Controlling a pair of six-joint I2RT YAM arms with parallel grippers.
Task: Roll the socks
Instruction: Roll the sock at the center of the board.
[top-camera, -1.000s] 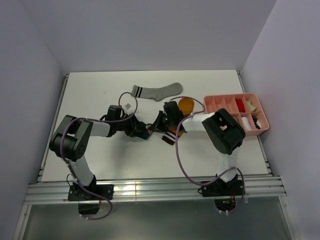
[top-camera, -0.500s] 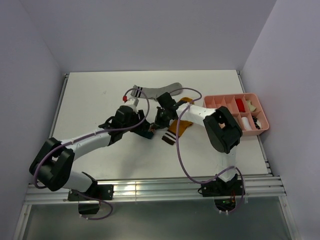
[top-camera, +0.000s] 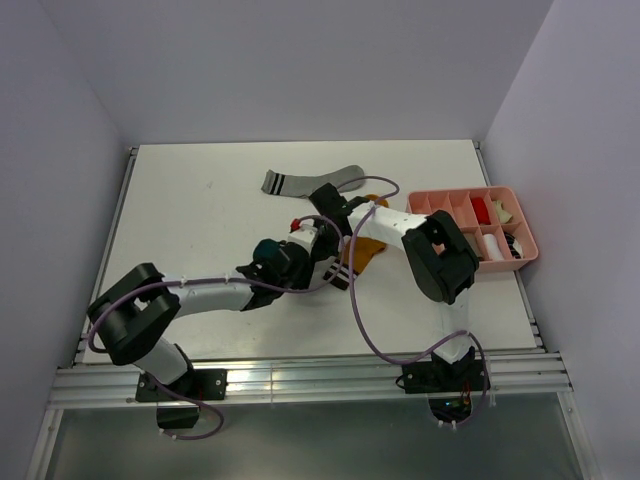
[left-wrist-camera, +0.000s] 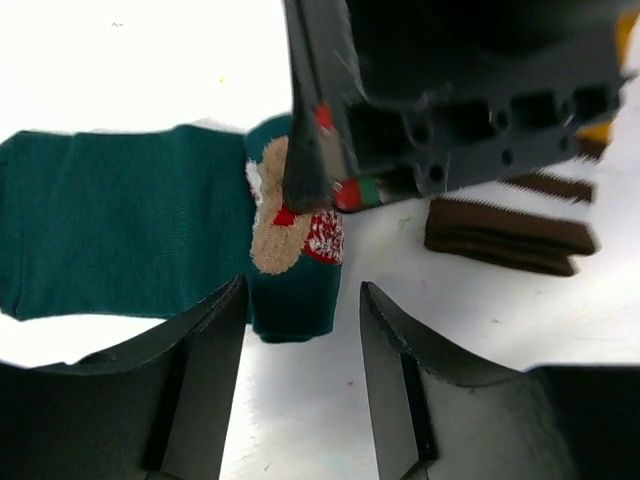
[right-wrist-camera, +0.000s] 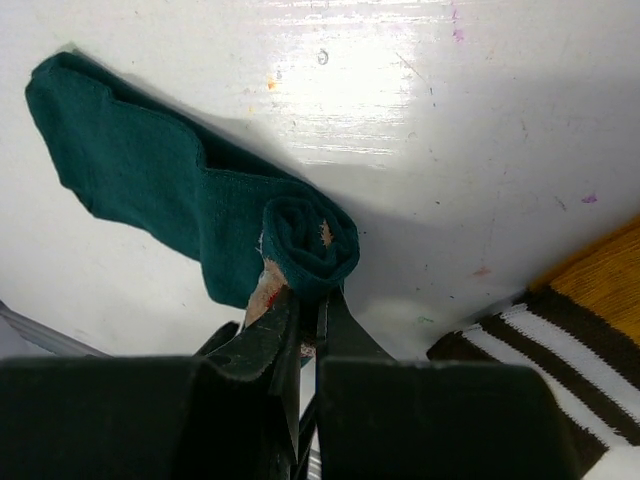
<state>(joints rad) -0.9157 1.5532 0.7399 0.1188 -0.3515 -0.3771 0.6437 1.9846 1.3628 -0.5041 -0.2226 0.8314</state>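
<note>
The dark teal sock (right-wrist-camera: 150, 170) lies flat on the white table with its printed end rolled into a small coil (right-wrist-camera: 312, 238). My right gripper (right-wrist-camera: 310, 300) is shut on that coil, which also shows in the left wrist view (left-wrist-camera: 295, 270). My left gripper (left-wrist-camera: 300, 335) is open and empty, just short of the coil, its fingers (left-wrist-camera: 205, 360) apart on either side. In the top view both grippers meet mid-table, left (top-camera: 303, 250) and right (top-camera: 322, 222), partly hiding the teal sock. The grey sock (top-camera: 310, 182) lies flat behind them. The mustard-orange sock (top-camera: 365, 250) lies to their right, its striped cuff (left-wrist-camera: 510, 235) close by.
A pink divided tray (top-camera: 430, 208) with small red, white and cream bundles stands at the right edge. The right arm's purple cable (top-camera: 358, 300) loops over the table in front of the mustard sock. Walls enclose the table on three sides.
The left arm has unfolded and swung, its gripper now coming at the teal sock from the near left. The right gripper shifted slightly back. The mustard sock lies as before.
</note>
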